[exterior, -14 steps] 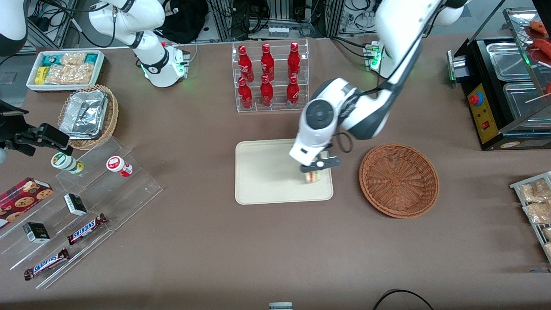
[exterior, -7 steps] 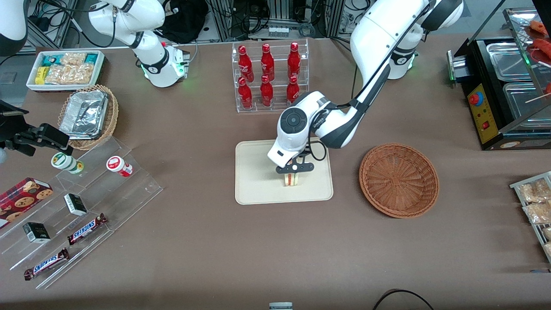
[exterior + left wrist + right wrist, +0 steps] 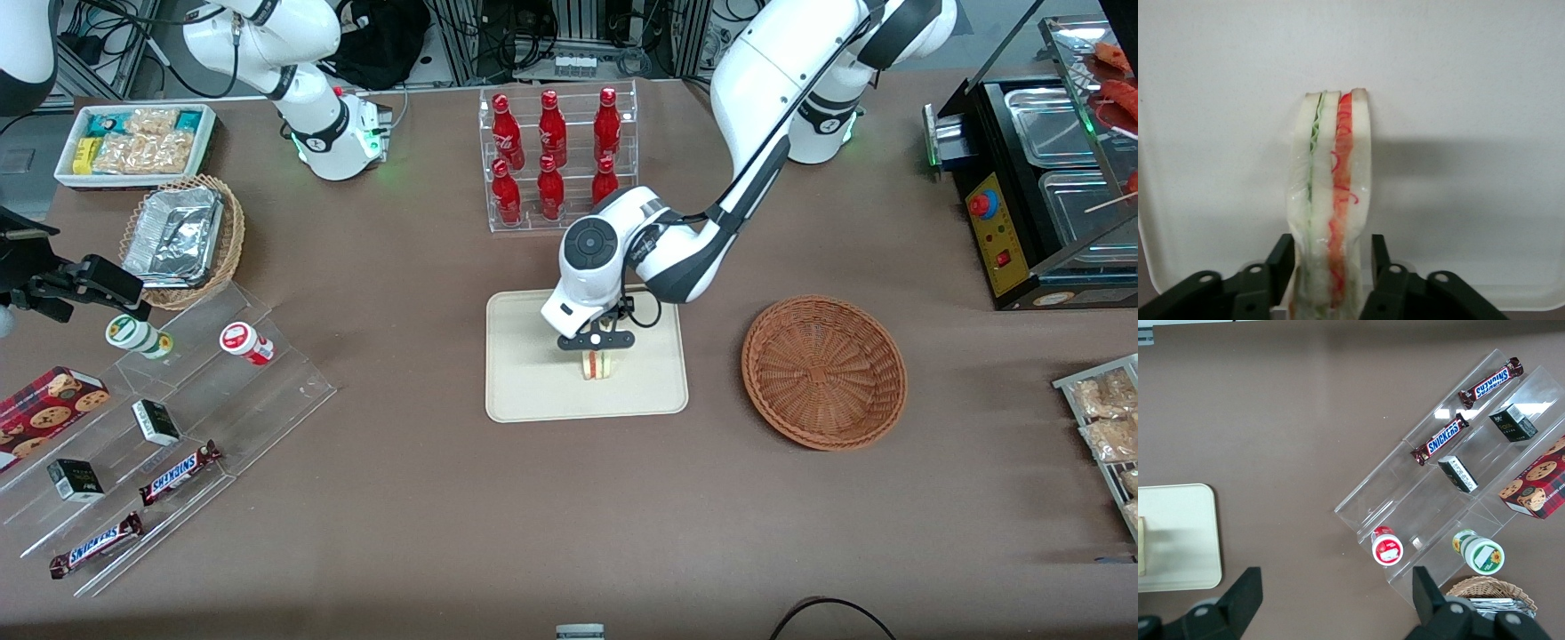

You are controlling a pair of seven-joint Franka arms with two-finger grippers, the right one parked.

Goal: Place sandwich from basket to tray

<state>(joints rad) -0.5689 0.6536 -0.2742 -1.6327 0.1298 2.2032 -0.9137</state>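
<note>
Since the earlier frames the pincer (image 3: 597, 349) is shifting along the tray (image 3: 524, 391) away from the basket (image 3: 824, 371), carrying the sandwich (image 3: 597, 364) with it; it is now sitting nearer the tray's middle and about as far from the front camera as before.

Pincer: standing over the tray, its two fingers (image 3: 1281, 260) opening beside the bread faces of the sandwich (image 3: 1331, 213), releasing it. Its fingertips are in view at either side of the sandwich in the wrist view, and in the front view the arm's wrist housing is covering the fingers' upper part.

Sandwich: standing on edge on the tray (image 3: 1458, 80), cut edge showing green and red filling.

Basket: lying on the bench (image 3: 533, 516) beside the tray, toward the working arm's end, holding nothing visible.

Tray: carrying only the sandwich. The right wrist view is cutting it off, showing two rounded corners (image 3: 1205, 567) and a sliver of the sandwich (image 3: 1141, 547).

Bottle rack (image 3: 557, 160): clear, holding six red bottles, farther from the front camera than the tray.

Tan basket (image 3: 229, 240): toward the parked arm's end, holding foil trays (image 3: 173, 236).
</note>
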